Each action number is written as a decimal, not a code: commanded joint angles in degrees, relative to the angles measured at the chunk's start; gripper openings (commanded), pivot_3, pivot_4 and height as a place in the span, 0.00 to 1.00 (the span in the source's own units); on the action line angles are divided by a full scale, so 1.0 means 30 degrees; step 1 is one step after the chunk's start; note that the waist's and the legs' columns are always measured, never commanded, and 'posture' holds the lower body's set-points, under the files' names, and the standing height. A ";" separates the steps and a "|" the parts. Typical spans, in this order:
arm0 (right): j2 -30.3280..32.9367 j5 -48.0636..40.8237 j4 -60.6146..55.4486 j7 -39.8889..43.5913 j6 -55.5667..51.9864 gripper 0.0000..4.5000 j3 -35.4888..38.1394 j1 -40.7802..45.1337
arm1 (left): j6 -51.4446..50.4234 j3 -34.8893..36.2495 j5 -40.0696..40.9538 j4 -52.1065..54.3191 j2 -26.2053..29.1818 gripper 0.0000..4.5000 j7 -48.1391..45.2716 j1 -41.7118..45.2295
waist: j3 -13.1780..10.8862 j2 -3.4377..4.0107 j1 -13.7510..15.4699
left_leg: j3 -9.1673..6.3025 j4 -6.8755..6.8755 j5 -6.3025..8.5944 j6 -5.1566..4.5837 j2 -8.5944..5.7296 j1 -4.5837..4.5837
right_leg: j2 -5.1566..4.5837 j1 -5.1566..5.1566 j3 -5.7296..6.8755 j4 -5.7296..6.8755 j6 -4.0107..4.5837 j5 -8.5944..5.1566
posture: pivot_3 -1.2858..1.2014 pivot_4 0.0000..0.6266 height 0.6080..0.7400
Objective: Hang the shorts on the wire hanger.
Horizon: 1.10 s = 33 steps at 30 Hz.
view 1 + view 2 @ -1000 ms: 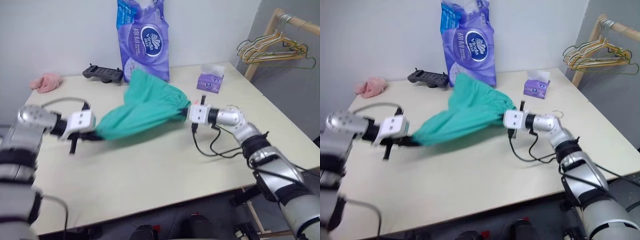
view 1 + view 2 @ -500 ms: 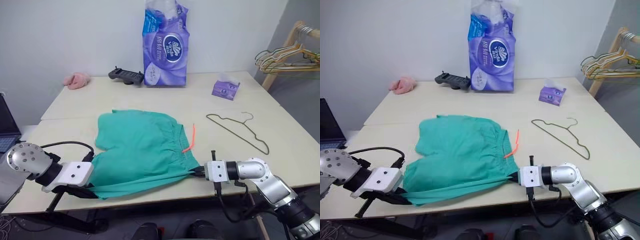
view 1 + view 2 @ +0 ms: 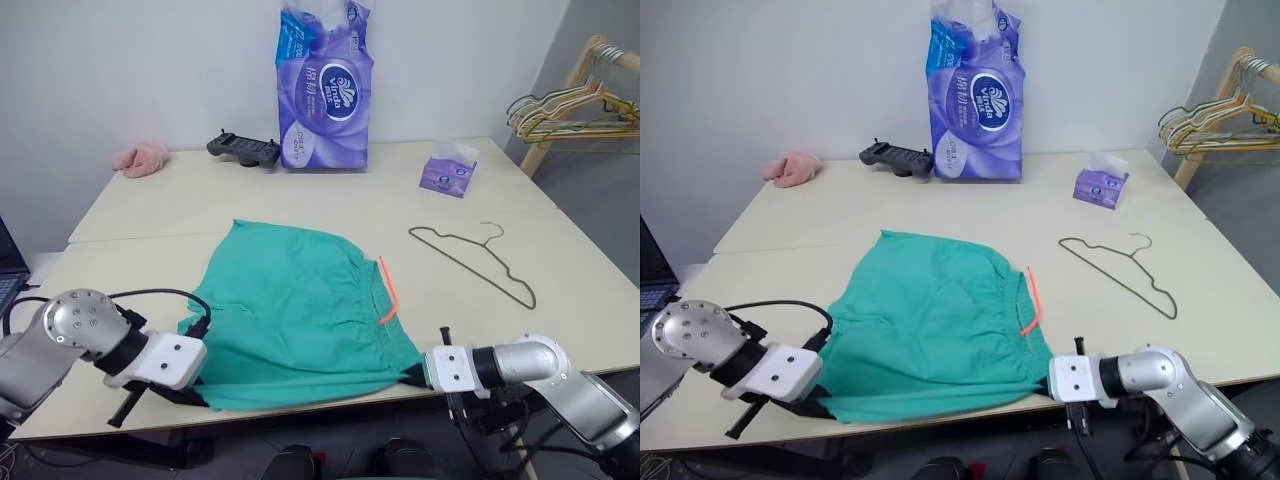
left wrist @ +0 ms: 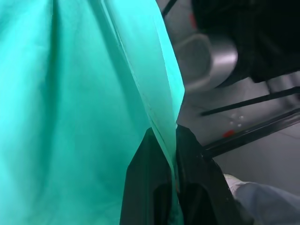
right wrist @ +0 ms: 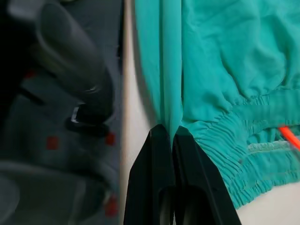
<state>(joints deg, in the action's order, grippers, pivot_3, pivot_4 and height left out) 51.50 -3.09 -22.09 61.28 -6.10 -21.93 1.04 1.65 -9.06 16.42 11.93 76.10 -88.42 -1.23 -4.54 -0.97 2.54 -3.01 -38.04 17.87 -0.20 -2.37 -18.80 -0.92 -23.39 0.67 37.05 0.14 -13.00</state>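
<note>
So at that point I had the shorts point(image 3: 300, 315) spread flat on the tabletop point(image 3: 250, 205), their side edge lying right along the near edge. My left hand point(image 3: 205, 398) was pinched shut on the hem corner at the near-left, and my right hand point(image 3: 412, 376) was clamped on the waistband corner at the near-right, both sitting just at the table's lip. Orange drawstring point(image 3: 389, 291) lay on the waistband side. The wire hanger point(image 3: 470, 263) was flat to the right of the shorts, apart from them, with bare tabletop between. Toilet roll pack point(image 3: 323, 85), tissue box point(image 3: 446, 171) and pink cloth point(image 3: 140, 158) sat well back along the far edge.
</note>
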 commanded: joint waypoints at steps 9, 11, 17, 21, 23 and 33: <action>0.0839 -0.0056 0.0386 0.1021 -0.4032 0.09 -0.0115 0.1012 | 0.1117 -0.0129 -0.1835 -0.1073 0.0259 0.28 -0.0567 -0.0662 | 0.0062 -0.0081 -0.0152 | 0.0011 -0.0011 0.0000 0.0001 0.0009 0.0010 | 0.0003 0.0039 0.0005 0.0007 0.0014 -0.0008 | 0.54 0.04 1.00; 0.1124 -0.0429 -0.0047 0.1619 -0.4421 0.21 -0.0133 0.0943 | 0.1436 -0.0099 -0.1938 -0.1456 0.0113 0.41 -0.0813 -0.0821 | 0.0091 -0.0126 -0.0120 | -0.0005 -0.0011 0.0000 0.0001 0.0006 0.0010 | 0.0002 0.0039 0.0014 -0.0002 0.0007 -0.0004 | 0.54 0.04 1.00; 0.2437 -0.2203 -0.1460 0.3715 -0.5313 0.66 0.0285 0.0621 | 0.1942 -0.0126 -0.0922 -0.1749 0.0444 0.81 -0.1356 -0.1574 | 0.0101 -0.0146 -0.0061 | -0.0003 -0.0013 0.0017 0.0007 -0.0007 0.0007 | -0.0026 0.0035 0.0014 -0.0044 -0.0002 0.0000 | 0.54 0.04 1.00; 0.3798 -0.4292 -0.2357 0.5775 -0.6819 0.89 0.0767 0.0470 | 0.1938 -0.1086 -0.0350 -0.3025 0.0729 0.81 -0.1362 -0.0299 | 0.0073 -0.0107 -0.0043 | -0.0013 -0.0014 0.0020 0.0009 -0.0001 0.0008 | -0.0025 0.0033 0.0027 -0.0040 0.0000 -0.0001 | 0.54 0.05 1.00; 0.4446 -0.5366 -0.2454 0.6640 -0.7518 0.89 0.1209 0.0526 | 0.1497 -0.1540 0.0023 -0.3727 0.0623 0.81 -0.1362 0.0826 | 0.0096 -0.0114 -0.0048 | -0.0017 -0.0015 0.0019 0.0009 0.0003 0.0011 | -0.0020 0.0032 0.0037 -0.0035 0.0000 -0.0002 | 0.54 0.01 1.00; 0.0478 -0.8998 0.1190 0.2065 -1.3642 0.89 0.5493 0.5630 | -0.3416 -0.0617 0.0661 -0.5480 -0.7690 0.81 0.2859 0.7980 | 0.0140 -0.0130 -0.0360 | -0.0001 -0.0054 0.0018 0.0013 0.0012 0.0009 | -0.0002 0.0036 0.0011 -0.0013 -0.0120 0.0078 | 0.52 0.01 1.00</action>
<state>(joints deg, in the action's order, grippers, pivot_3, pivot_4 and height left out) 54.25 -28.95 -20.94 71.82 -44.84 -9.49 15.47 -7.83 -13.17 17.39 -5.32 55.45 -84.44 20.24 -4.13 -1.36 1.46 -3.02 -38.21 17.93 -0.15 -2.35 -18.82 -0.94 -23.33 0.67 36.99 -0.25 -12.72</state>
